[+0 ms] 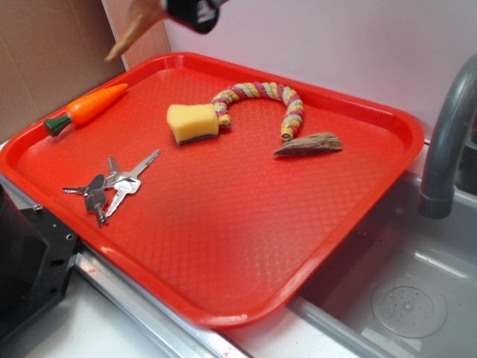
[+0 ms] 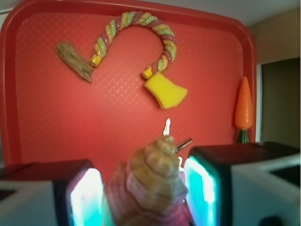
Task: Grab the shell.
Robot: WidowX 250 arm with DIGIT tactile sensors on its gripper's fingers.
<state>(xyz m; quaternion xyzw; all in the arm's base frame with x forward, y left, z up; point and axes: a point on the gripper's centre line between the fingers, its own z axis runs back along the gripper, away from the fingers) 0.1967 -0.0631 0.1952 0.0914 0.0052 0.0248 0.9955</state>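
**Shell held aloft between the jaws, above the tray**

The gripper (image 2: 143, 193) is clamped on the shell (image 2: 153, 181), its 2 pads pressing the knobbly whorled body; in the exterior view the tapering tail (image 1: 128, 36) juts down-left, clear of the red tray (image 1: 223, 224). The shell is probably light, rigid and brittle; its ribbed whorls resist slipping, so the broad body is the sound hold, not the thin tail. The view is blurred; no brand, label or writing can be read, even on the keys (image 1: 108, 186).
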